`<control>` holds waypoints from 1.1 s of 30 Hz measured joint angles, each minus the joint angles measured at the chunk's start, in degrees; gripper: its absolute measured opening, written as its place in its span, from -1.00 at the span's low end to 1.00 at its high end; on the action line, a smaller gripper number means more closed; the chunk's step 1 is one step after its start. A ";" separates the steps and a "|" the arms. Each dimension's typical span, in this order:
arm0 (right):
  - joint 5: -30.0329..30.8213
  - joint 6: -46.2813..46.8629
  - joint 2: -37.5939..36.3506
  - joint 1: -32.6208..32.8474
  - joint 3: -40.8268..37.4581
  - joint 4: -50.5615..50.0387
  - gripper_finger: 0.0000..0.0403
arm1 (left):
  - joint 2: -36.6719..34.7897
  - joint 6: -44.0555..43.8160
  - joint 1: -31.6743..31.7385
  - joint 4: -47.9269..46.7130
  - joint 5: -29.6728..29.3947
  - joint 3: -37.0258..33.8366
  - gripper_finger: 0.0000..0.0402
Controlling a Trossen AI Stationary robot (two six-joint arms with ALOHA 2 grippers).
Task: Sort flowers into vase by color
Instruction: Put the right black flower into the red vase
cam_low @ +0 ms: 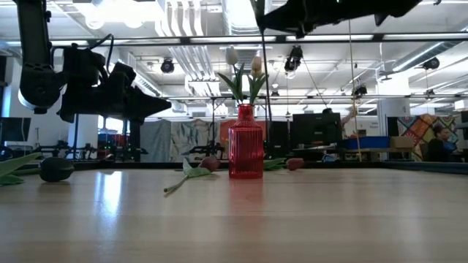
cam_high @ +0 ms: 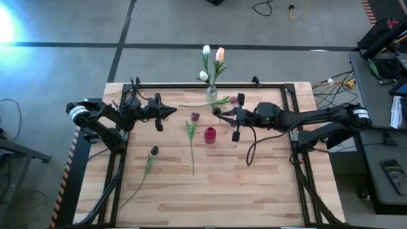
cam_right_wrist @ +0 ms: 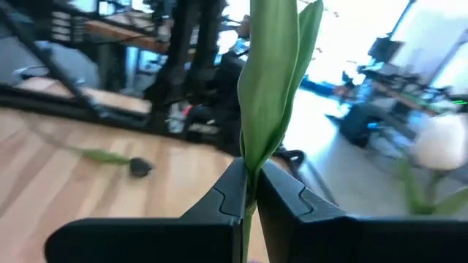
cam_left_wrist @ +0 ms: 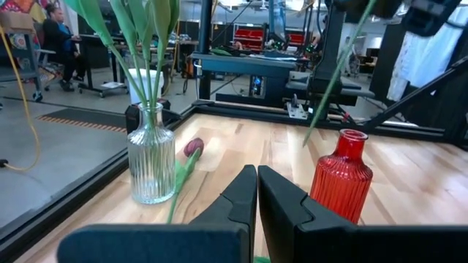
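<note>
We see the artificial tulips with long thin green stems spread over the pale wooden plank surface (cam_high: pixel 254 184). The right gripper (cam_high: pixel 216 112) is clenched on one green tulip stem with a long leaf (cam_right_wrist: pixel 269 88); in the right wrist view the stem rises from between its dark fingers (cam_right_wrist: pixel 227 191), and in the low view it hangs from the gripper above the small red ribbed glass vase (cam_high: pixel 210 135). Whether its lower end touches that vase we cannot tell.

Beside the red vase lies a dark purple tulip (cam_high: pixel 194 117), its stem running toward the near edge of the surface. Another dark-headed tulip (cam_high: pixel 153 151) lies well apart toward the left side, stem trailing to the near-left corner. At the far edge stands a clear ribbed glass vase (cam_high: pixel 212 95) holding white and peach tulips (cam_high: pixel 213 56). Around its base lie a maroon-headed tulip (cam_left_wrist: pixel 192 148) and loose green stems. A black metal frame (cam_high: pixel 191 84) borders the surface.

The right arm (cam_high: pixel 305 118) reaches in high from the right side, stretched almost level toward the middle, between the two vases. The left arm (cam_high: pixel 105 117) is folded at the left side, and the left gripper (cam_high: pixel 170 112) points toward the vases, above the surface, its fingers pressed together on nothing. In the left wrist view both vases stand ahead of it, clear one and red one apart.
</note>
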 joint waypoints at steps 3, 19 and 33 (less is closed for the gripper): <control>-1.07 1.11 0.10 -1.43 -1.83 1.35 -0.92 | 0.00 -0.02 0.00 0.13 -0.01 0.00 -1.00; 3.64 2.20 0.07 -3.25 -9.91 21.01 -0.92 | 0.00 0.79 0.00 0.22 -0.04 0.02 -1.00; 10.96 15.84 0.07 -3.06 -4.90 22.81 -0.92 | 0.00 0.80 -0.11 -0.08 -0.03 0.02 -1.00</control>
